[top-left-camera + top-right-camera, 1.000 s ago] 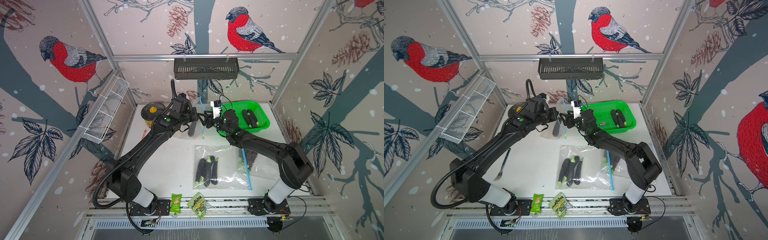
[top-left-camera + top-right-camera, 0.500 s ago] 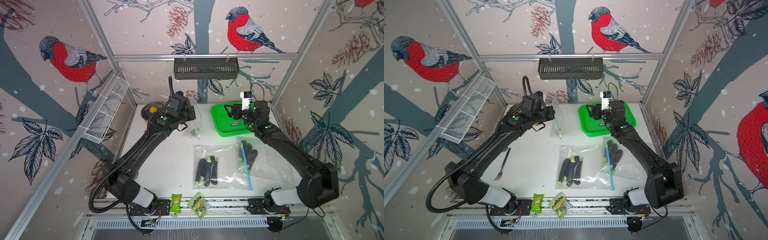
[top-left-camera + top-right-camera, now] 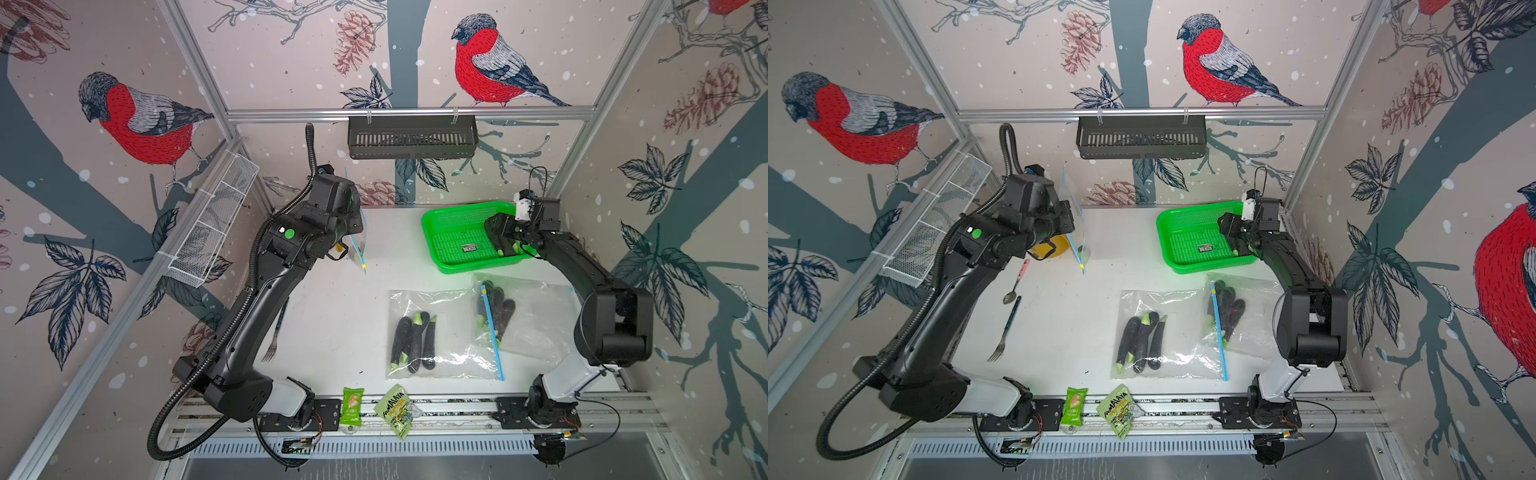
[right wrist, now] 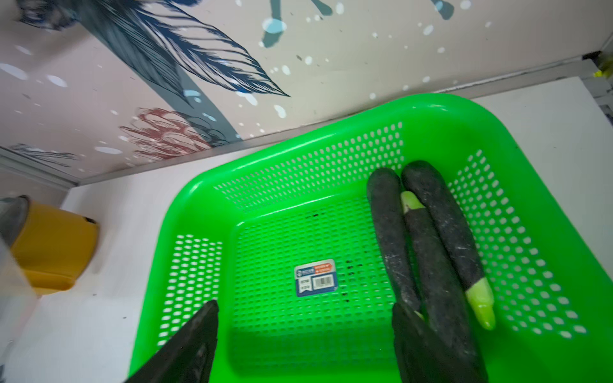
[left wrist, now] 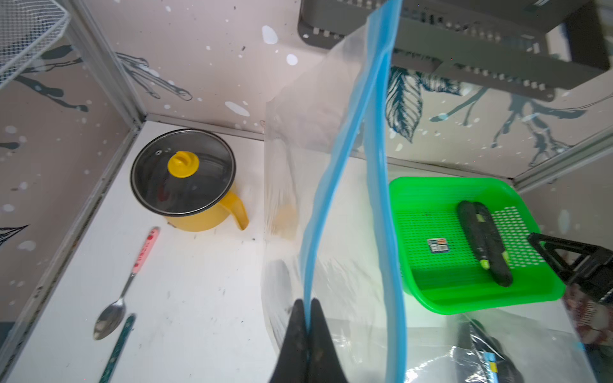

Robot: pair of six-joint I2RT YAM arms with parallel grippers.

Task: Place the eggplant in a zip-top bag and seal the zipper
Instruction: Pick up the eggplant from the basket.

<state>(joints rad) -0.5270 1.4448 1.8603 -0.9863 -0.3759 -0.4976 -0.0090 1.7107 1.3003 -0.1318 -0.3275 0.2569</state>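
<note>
My left gripper (image 5: 306, 301) is shut on one blue zipper strip of a clear zip-top bag (image 5: 308, 139). The bag hangs above the table at the back left, and its mouth gapes open. In both top views the bag (image 3: 358, 245) (image 3: 1077, 237) dangles beside the left wrist. Three dark eggplants (image 4: 431, 248) with pale green stems lie side by side in the green basket (image 4: 298, 159) at the back right. My right gripper (image 4: 305, 305) hovers open over the basket floor, one finger right next to the eggplants. A top view shows it there too (image 3: 505, 237).
Two filled zip bags (image 3: 432, 336) (image 3: 511, 316) lie on the table in front of the basket. A yellow lidded pot (image 5: 185, 179), a spoon (image 5: 126, 282) and a fork (image 3: 1005, 328) sit at the left. Snack packets (image 3: 352, 405) (image 3: 397, 409) lie at the front edge.
My right arm swung from beside the hanging bag over to the green basket, and its jaws opened. My left gripper drew the bag a little back and to the left.
</note>
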